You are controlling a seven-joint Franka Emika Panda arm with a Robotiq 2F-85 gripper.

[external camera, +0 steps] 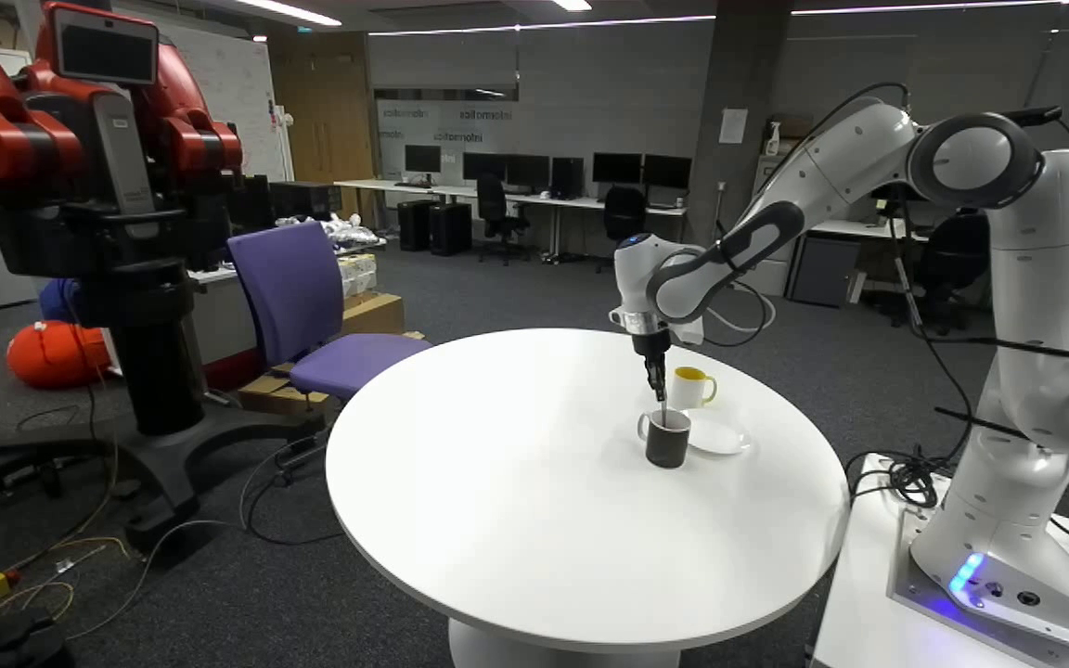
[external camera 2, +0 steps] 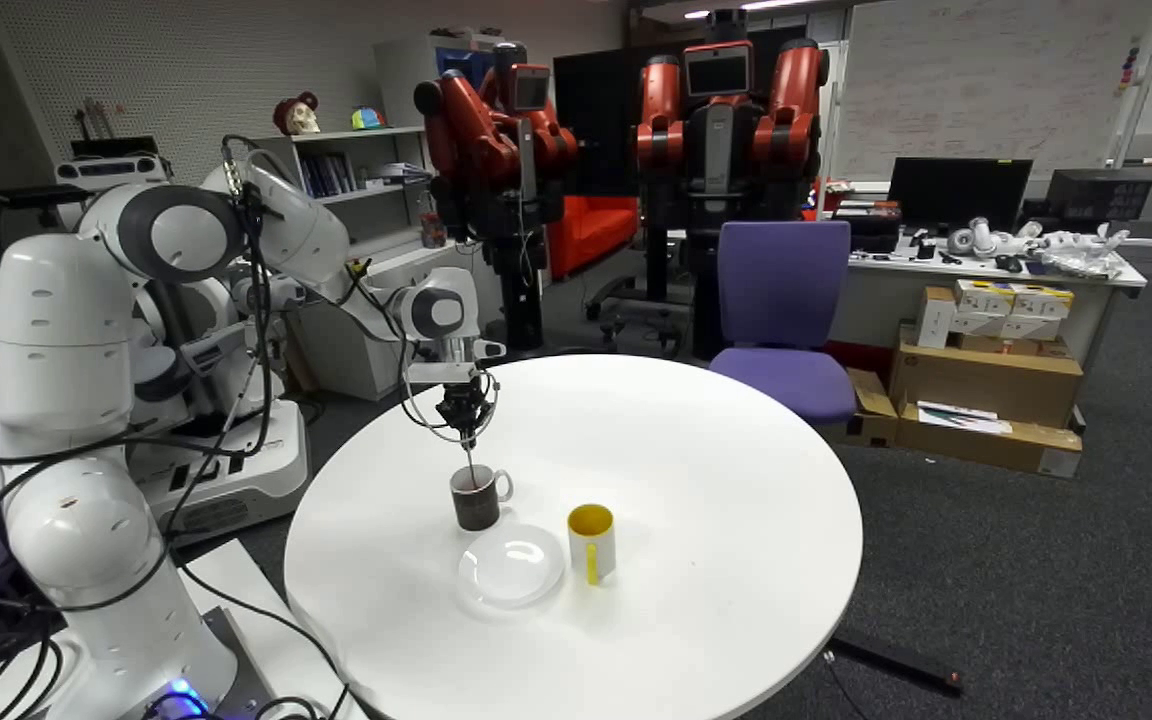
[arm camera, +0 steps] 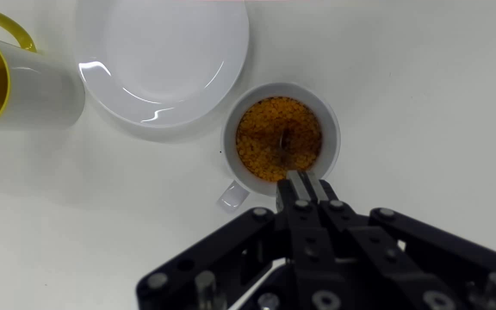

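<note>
Exterior view, hand [external camera 2: 469, 442] pinching slender utensil [external camera 2: 472, 470], cylindrical mug [external camera 2: 477, 508]

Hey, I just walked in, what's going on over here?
A robot arm holds a thin utensil, possibly a spoon, in its gripper, with the lower end inside a dark mug with orange-brown contents. A white plate and a yellow-and-white mug sit nearby on the round table.
</note>
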